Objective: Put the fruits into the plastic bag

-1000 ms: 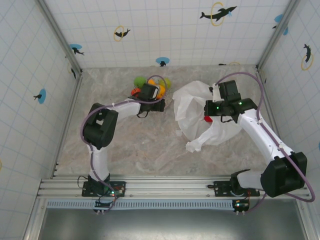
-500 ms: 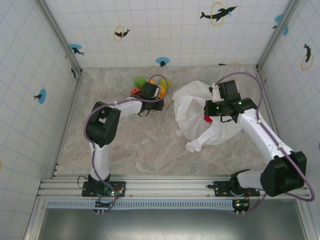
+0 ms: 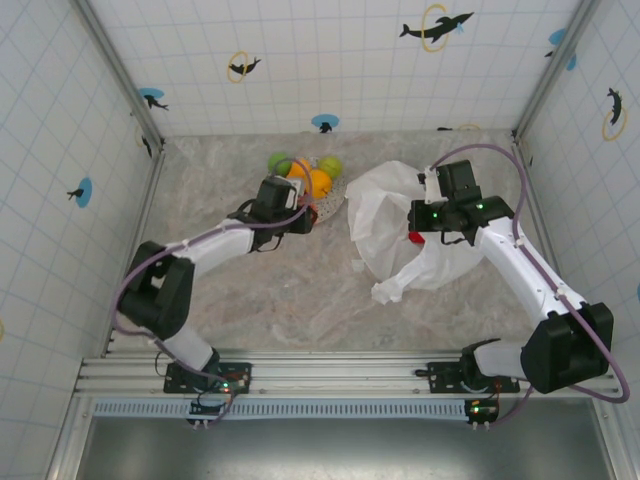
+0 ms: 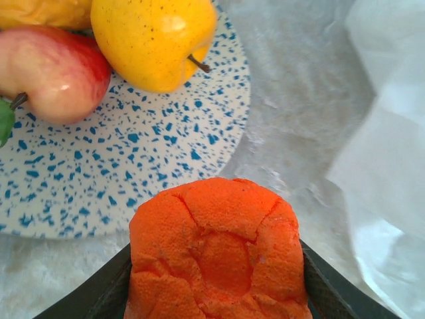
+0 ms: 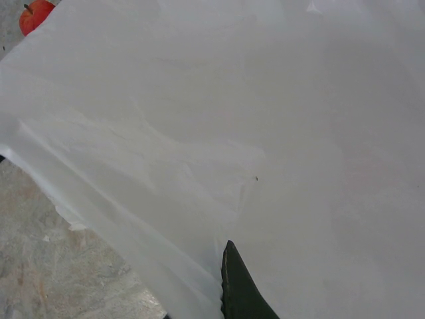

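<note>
Two dark fingers of the left claw are clamped on an orange, one on either side of its dimpled, creased skin. The fruit fills the whole gap between them.

Just ahead of this claw and a little to its left lies the plate, white with blue speckles, on the marbled table. On the plate's far part, beyond the claw, a yellow apple with a short stem sits against a red apple. Another yellow fruit lies past them both. From above, a green fruit and a second green one show at the far rim of the plate, farther still from the claw. The bag rises to this claw's right, apart from the plate, with a strip of bare table between them.

Over the right side of the crinkled white bag sits the right claw, its tip pointing across the film. In its wrist view one dark finger stands against the film, which spreads over nearly everything ahead of the claw. The jaws are shut, but I cannot tell whether this claw is pinching the bag or merely resting at it. Far ahead of it and to the left, past the bag's edge, is a small red fruit with a stem. From above, a red blob shows just beside this claw against the bag, too small to make out.
</note>
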Motion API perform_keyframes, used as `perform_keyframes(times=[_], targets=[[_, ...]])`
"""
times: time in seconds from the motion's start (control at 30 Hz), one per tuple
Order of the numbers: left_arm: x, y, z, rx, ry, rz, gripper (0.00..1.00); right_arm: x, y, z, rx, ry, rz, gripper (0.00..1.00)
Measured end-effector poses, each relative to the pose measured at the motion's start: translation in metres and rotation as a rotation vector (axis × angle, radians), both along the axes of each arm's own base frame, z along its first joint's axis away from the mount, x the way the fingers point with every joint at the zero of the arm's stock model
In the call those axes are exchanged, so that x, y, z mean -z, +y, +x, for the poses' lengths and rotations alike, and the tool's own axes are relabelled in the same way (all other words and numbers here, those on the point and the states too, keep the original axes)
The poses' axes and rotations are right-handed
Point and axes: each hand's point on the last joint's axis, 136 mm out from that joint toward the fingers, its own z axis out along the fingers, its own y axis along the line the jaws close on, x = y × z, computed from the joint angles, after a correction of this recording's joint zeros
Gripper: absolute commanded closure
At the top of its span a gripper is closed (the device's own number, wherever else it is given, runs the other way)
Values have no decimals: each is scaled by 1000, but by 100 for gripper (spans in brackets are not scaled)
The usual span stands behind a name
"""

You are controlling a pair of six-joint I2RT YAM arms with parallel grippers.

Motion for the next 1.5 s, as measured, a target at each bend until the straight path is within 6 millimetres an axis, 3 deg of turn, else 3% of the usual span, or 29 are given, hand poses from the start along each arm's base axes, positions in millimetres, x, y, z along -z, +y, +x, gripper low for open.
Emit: perform_keyframes(times=[0.17,0.43,0.57,0.67,1.07,1.5], targets=[[-29,2,-46,33,-55,-68,56,1,0,1,-1,1,0,100],[-74,-22,-139,189,-166,-206,57,-8,0,5,-7,-21,4,100],[-81,-44,-171,280,-183,-236,57,-11,0,7,-9,-28,12,100],[-73,-62,-190,349,-164,-217,56,-11,1,6,-16,-27,17,100],[-64,-133,-205,573,-154,-167,56,-9,2,2,-39,-10,15,100],[-47,-162,-201,690,-195,-106,55,-19,3,-1,-59,10,14,100]])
